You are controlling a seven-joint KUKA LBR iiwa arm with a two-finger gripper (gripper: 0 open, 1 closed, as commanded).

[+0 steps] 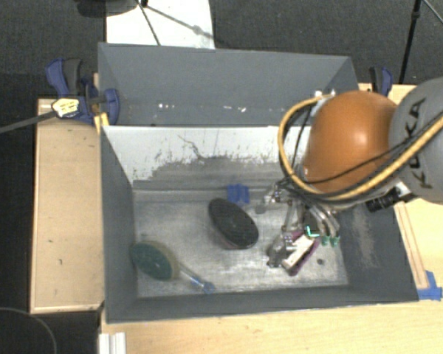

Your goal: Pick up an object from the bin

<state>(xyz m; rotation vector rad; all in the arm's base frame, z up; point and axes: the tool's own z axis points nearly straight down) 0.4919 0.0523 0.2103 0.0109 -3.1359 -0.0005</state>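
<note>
Camera view: your gripper is down at lower right for the grasp, perhaps on a purplish piece; you cannot tell its grip, so confirm closure, then lift.

The bin is scuffed matt grey metal; the arm's orange cover looks smooth and glossy.

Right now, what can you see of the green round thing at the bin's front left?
The green round thing is a dark teal disc, dull-surfaced, lying on the bin floor close to the left wall. A thin pale handle runs from it toward the right and ends in a blue tip. It touches only the floor; the black oval thing lies apart.
</note>
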